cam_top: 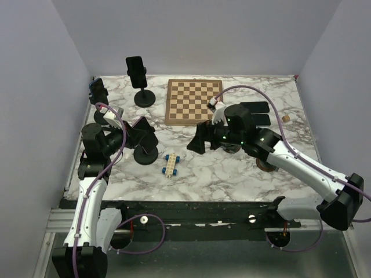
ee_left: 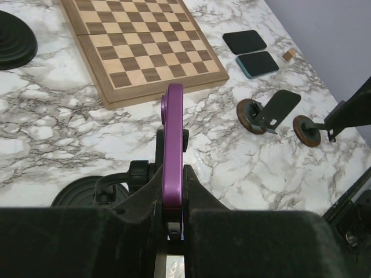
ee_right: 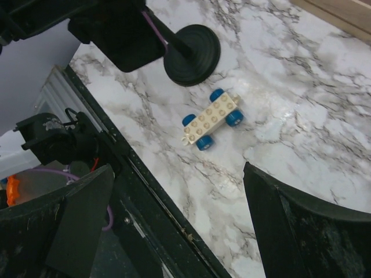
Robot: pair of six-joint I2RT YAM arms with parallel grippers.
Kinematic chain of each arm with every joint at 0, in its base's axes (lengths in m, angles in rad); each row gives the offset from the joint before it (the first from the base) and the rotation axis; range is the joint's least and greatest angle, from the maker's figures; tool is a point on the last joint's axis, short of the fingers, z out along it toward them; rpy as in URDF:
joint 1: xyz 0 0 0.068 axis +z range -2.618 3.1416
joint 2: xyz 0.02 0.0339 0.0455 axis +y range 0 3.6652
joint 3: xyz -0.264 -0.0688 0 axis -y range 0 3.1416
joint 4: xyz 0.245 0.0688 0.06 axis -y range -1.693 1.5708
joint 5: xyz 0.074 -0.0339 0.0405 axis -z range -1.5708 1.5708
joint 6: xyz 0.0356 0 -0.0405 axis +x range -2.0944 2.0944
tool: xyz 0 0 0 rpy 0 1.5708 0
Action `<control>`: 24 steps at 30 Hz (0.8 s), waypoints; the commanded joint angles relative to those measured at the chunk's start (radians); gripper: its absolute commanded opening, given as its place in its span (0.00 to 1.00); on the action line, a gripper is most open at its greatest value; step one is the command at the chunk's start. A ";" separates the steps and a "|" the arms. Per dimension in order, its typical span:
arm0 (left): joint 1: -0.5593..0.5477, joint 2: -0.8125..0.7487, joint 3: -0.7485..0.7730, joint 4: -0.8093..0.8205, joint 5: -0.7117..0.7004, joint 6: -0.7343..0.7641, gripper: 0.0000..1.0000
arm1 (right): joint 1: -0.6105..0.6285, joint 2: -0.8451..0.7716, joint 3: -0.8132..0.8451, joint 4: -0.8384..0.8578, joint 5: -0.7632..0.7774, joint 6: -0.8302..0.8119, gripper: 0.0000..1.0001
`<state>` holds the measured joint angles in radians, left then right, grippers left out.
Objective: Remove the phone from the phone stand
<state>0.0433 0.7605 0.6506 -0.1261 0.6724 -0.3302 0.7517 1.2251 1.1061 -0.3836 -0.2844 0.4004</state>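
Observation:
A purple phone [ee_left: 173, 133] stands edge-on in the left wrist view, with the black clamp of its phone stand right behind it and the stand's round base [ee_left: 81, 191] below left. My left gripper [ee_left: 173, 174] is shut on the phone's lower part, a jaw on each flat side. In the top view this gripper [cam_top: 145, 132] sits above the stand's base [cam_top: 145, 154]. My right gripper [cam_top: 200, 142] is open and empty, hovering over the table's middle. In the right wrist view the front edge is in sight.
A second stand [cam_top: 145, 97] holds a black phone [cam_top: 137, 70] at the back left. A chessboard [cam_top: 193, 101] lies at the back middle. Two flat phones [ee_left: 250, 52], two small brown-disc stands [ee_left: 255, 113] and a wooden cube [cam_top: 286, 118] are at the right. A toy car [cam_top: 170, 164] lies near the front.

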 commanded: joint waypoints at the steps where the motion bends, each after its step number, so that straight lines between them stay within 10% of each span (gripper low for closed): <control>1: -0.013 0.026 0.025 0.002 0.118 -0.013 0.01 | 0.124 0.081 0.104 0.013 0.149 0.007 1.00; 14: -0.016 -0.079 0.020 -0.022 -0.009 -0.023 0.66 | 0.385 0.227 0.274 0.014 0.637 -0.050 1.00; 24: -0.016 -0.359 -0.005 -0.143 -0.376 -0.065 0.68 | 0.386 0.362 0.394 0.069 0.545 -0.007 1.00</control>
<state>0.0303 0.5373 0.6598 -0.1822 0.5541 -0.3519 1.1332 1.4971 1.4059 -0.3367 0.3145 0.3912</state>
